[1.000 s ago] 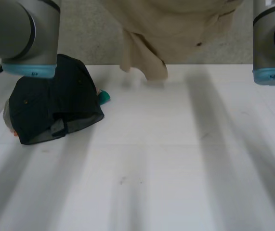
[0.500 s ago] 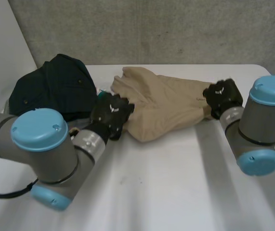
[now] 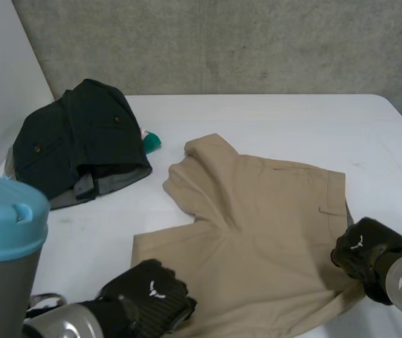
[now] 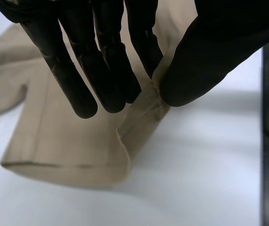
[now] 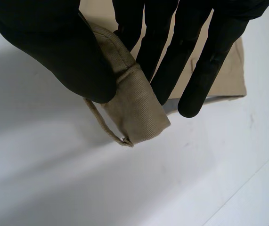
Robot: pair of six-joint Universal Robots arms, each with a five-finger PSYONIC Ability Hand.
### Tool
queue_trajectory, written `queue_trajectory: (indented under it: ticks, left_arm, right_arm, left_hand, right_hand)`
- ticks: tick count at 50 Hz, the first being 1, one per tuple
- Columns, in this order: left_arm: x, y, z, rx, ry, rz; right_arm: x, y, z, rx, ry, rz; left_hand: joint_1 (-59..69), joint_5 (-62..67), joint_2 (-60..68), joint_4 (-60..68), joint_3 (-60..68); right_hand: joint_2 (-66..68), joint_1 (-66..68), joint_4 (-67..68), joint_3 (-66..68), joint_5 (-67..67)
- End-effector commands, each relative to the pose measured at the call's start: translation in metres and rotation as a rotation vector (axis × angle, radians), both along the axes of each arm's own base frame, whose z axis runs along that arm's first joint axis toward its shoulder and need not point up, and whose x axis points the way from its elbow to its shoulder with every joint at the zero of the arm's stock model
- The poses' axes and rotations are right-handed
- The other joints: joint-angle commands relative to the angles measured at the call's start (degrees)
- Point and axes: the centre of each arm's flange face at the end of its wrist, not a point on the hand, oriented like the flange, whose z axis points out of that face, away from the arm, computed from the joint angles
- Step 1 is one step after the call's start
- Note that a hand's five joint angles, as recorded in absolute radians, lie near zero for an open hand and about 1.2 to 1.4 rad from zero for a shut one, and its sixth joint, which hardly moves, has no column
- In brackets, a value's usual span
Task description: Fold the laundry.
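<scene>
My left hand (image 3: 148, 299) pinches a near hem corner of the tan shorts (image 3: 257, 225) between thumb and straight fingers, my right hand (image 3: 362, 250) pinches the other near corner likewise, and the shorts lie spread on the white table (image 3: 292, 120), their near edge partly hidden behind both hands

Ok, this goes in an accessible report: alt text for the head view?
Tan shorts lie spread on a white table, the robot's left hand and right hand each holding a near corner. A dark garment is heaped at the far left.
</scene>
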Motion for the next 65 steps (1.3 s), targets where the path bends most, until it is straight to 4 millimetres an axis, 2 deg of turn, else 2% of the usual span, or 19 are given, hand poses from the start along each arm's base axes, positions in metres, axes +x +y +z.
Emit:
queue_trajectory:
  ticks: [1, 8, 16, 21, 25, 27, 28, 29, 31, 32, 35, 38, 42, 44, 48, 58, 61, 63, 65]
  left_arm:
    - [-0.035, -0.06, 0.002, -0.153, 0.13, 0.055]
    - [-0.072, -0.142, -0.001, -0.381, 0.274, 0.113]
    - [-0.116, -0.217, 0.002, -0.819, 0.471, 0.095]
    - [-0.133, -0.253, -0.025, -0.928, 0.534, 0.093]
    - [-0.145, -0.266, -0.051, -0.924, 0.533, 0.087]
    - [-0.147, -0.269, -0.058, -0.927, 0.534, 0.088]
    - [-0.148, -0.27, -0.061, -0.927, 0.534, 0.087]
    - [-0.149, -0.272, -0.065, -0.924, 0.531, 0.091]
    - [-0.149, -0.272, -0.065, -0.927, 0.533, 0.095]
    - [-0.149, -0.272, -0.064, -0.932, 0.536, 0.102]
    - [-0.15, -0.267, -0.058, -0.937, 0.544, 0.11]
    - [-0.142, -0.259, -0.041, -0.94, 0.542, 0.148]
    - [-0.13, -0.243, -0.022, -0.918, 0.549, 0.159]
    - [-0.123, -0.233, -0.022, -0.886, 0.545, 0.162]
    - [-0.113, -0.219, -0.026, -0.835, 0.532, 0.168]
    - [-0.102, -0.204, -0.038, -0.774, 0.501, 0.177]
    - [-0.101, -0.205, -0.039, -0.76, 0.509, 0.185]
    - [-0.101, -0.204, -0.039, -0.748, 0.516, 0.19]
    - [-0.1, -0.204, -0.039, -0.744, 0.52, 0.193]
  right_arm:
    - [-0.003, -0.025, -0.011, -0.033, -0.015, -0.052]
    - [0.011, -0.072, 0.008, -0.295, -0.175, -0.103]
    - [0.031, -0.138, -0.001, -0.488, -0.33, -0.157]
    - [0.043, -0.176, -0.018, -0.626, -0.369, -0.17]
    - [0.05, -0.205, -0.038, -0.734, -0.388, -0.188]
    - [0.053, -0.213, -0.045, -0.765, -0.394, -0.183]
    - [0.055, -0.216, -0.047, -0.778, -0.398, -0.179]
    - [0.057, -0.222, -0.05, -0.805, -0.404, -0.18]
    - [0.058, -0.224, -0.052, -0.809, -0.407, -0.179]
    - [0.058, -0.224, -0.051, -0.806, -0.415, -0.177]
    - [0.055, -0.222, -0.051, -0.778, -0.425, -0.192]
    - [0.048, -0.208, -0.053, -0.643, -0.429, -0.218]
    - [0.035, -0.179, -0.03, -0.432, -0.511, -0.275]
    - [0.022, -0.167, -0.027, -0.302, -0.56, -0.325]
    - [0.006, -0.151, -0.043, -0.103, -0.587, -0.373]
    - [-0.008, -0.144, -0.065, -0.069, -0.6, -0.388]
    - [-0.008, -0.146, -0.069, -0.093, -0.6, -0.382]
    - [-0.01, -0.151, -0.069, -0.133, -0.594, -0.377]
    - [-0.014, -0.154, -0.068, -0.16, -0.575, -0.383]
  left_hand:
    - [15.1, 12.8, 11.4, 11.2, 11.6]
    - [15.1, 12.8, 11.4, 11.2, 11.6]
    - [15.1, 12.8, 11.4, 11.2, 11.6]
    - [15.1, 12.8, 11.4, 11.2, 11.6]
    - [15.1, 12.8, 11.4, 11.2, 11.6]
    - [15.1, 12.8, 11.4, 11.2, 11.6]
    - [15.1, 12.8, 11.4, 11.2, 11.6]
    - [-18.7, -20.9, -22.4, -22.6, -22.1]
    - [-54.9, -57.2, -58.6, -58.8, -58.4]
    - [-50.5, -52.8, -54.2, -54.5, -54.0]
    - [-54.8, -57.1, -58.6, -58.8, -58.3]
    - [-54.7, -56.9, -58.4, -58.6, -58.1]
    - [-54.7, -56.9, -58.4, -58.6, -58.1]
    - [-54.9, -57.1, -58.6, -58.8, -58.3]
    - [-54.7, -56.9, -58.4, -58.6, -58.1]
    - [-54.7, -56.9, -58.4, -58.6, -58.1]
    - [-54.7, -56.9, -58.4, -58.6, -58.1]
    - [-54.7, -56.9, -58.4, -58.6, -58.1]
    - [-54.7, -56.9, -58.4, -58.6, -58.1]
  right_hand:
    - [13.1, 15.7, 11.3, 12.0, 12.3]
    - [13.1, 15.7, 11.3, 12.0, 12.3]
    - [13.1, 15.7, 11.3, 12.0, 12.3]
    - [13.1, 15.7, 11.3, 12.0, 12.3]
    - [13.1, 15.7, 11.3, 12.0, 12.3]
    - [9.2, 11.8, 7.4, 8.0, 8.4]
    - [-6.0, -3.4, -7.8, -7.2, -6.8]
    - [-40.7, -38.0, -42.4, -41.8, -41.4]
    - [-56.9, -54.3, -58.7, -58.0, -57.7]
    - [-56.9, -54.3, -58.7, -58.0, -57.7]
    - [-56.9, -54.3, -58.7, -58.0, -57.7]
    - [-56.9, -54.3, -58.7, -58.0, -57.7]
    - [-56.9, -54.3, -58.7, -58.0, -57.7]
    - [-56.9, -54.3, -58.7, -58.0, -57.7]
    - [-56.9, -54.3, -58.7, -58.0, -57.7]
    - [-44.2, -41.6, -46.0, -45.4, -45.0]
    - [-20.3, -17.6, -22.0, -21.4, -21.0]
    - [12.9, 15.5, 11.1, 11.8, 12.1]
    - [13.1, 15.7, 11.3, 12.0, 12.3]
